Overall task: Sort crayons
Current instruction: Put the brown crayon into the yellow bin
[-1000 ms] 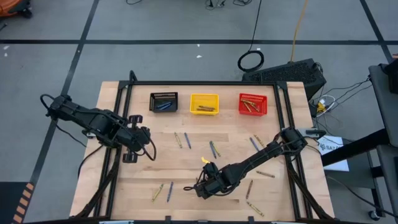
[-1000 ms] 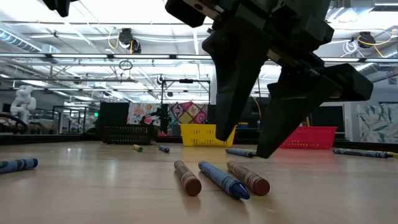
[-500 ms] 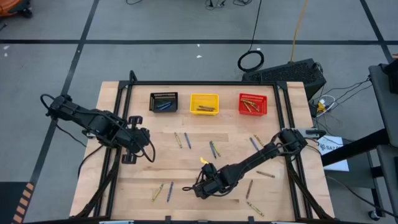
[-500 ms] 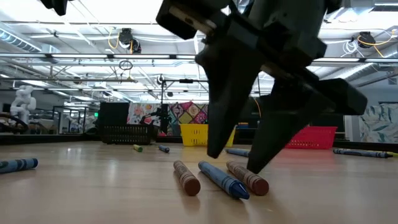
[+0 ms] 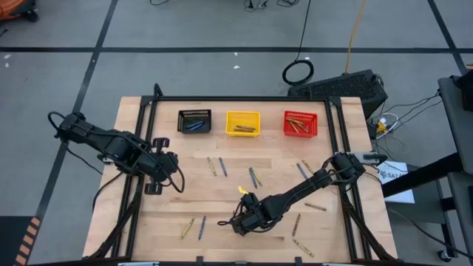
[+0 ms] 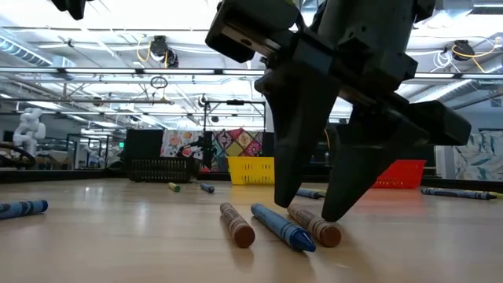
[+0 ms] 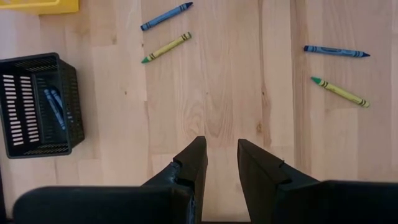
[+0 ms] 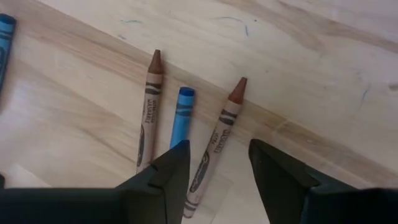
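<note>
The right gripper (image 5: 238,224) sits low over the front centre of the wooden table (image 5: 170,203), at roughly 6 o'clock from the yellow bin (image 5: 242,123). Its jaws stand open and straddle one brown crayon (image 8: 215,137), without closing on it. In the right wrist view three crayons lie side by side, nearly parallel: a second brown crayon (image 8: 149,112), a blue crayon (image 8: 180,118) and the straddled brown one. Both brown tips point away from the gripper; the straddled crayon's long axis runs back between the fingers (image 8: 163,177). In the low view the same trio lies on the table beneath the gripper (image 6: 310,208), with the blue crayon (image 6: 281,226) in the middle.

The left gripper (image 5: 152,164) waits at the table's left side, at about 7 o'clock from the black bin (image 5: 194,120). Its jaws are parted and hold nothing. The left wrist view shows two blue/yellow-green crayon pairs (image 7: 165,31) on the wood ahead, and blue crayons in the black bin (image 7: 37,104).

The yellow bin holds brown crayons and the red bin holds yellow-olive ones. Loose crayons (image 5: 253,176) lie scattered across the table's middle and front at varied angles.
</note>
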Controlling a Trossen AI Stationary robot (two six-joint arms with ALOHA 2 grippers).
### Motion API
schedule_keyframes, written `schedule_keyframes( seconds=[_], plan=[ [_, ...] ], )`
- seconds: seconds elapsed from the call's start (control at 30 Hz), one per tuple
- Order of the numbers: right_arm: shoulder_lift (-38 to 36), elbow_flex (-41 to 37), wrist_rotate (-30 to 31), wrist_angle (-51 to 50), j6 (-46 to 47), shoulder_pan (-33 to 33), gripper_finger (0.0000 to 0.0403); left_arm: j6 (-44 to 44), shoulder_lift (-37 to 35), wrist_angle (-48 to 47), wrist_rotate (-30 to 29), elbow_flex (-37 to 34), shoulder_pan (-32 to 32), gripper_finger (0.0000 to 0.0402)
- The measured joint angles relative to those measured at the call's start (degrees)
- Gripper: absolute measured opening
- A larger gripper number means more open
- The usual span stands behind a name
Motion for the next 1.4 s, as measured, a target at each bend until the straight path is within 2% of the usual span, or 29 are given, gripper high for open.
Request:
schedule_keyframes(
  seconds=[0.17,0.7,1.23,1.4],
  plan=[
    [1.9,0.2,-2.4,0.2,0.2,-0.1,0.0155,0.0,0.0,0.0,0.0,0.0,0.0,0.0088],
    [2.7,0.0,-3.7,-2.0,0.3,-0.4,0.0088,0.1,0.0,0.0,0.0,0.0,0.0,0.0088],
    [2.8,0.0,-5.6,-9.2,-0.1,-1.4,0.0072,0.2,0.0,0.0,0.0,0.0,0.0,0.0088],
    [2.8,0.0,-6.3,-9.6,-3.2,-2.3,0.0072,0.2,0.0,0.1,0.0,0.0,0.0,0.0088]
  ],
)
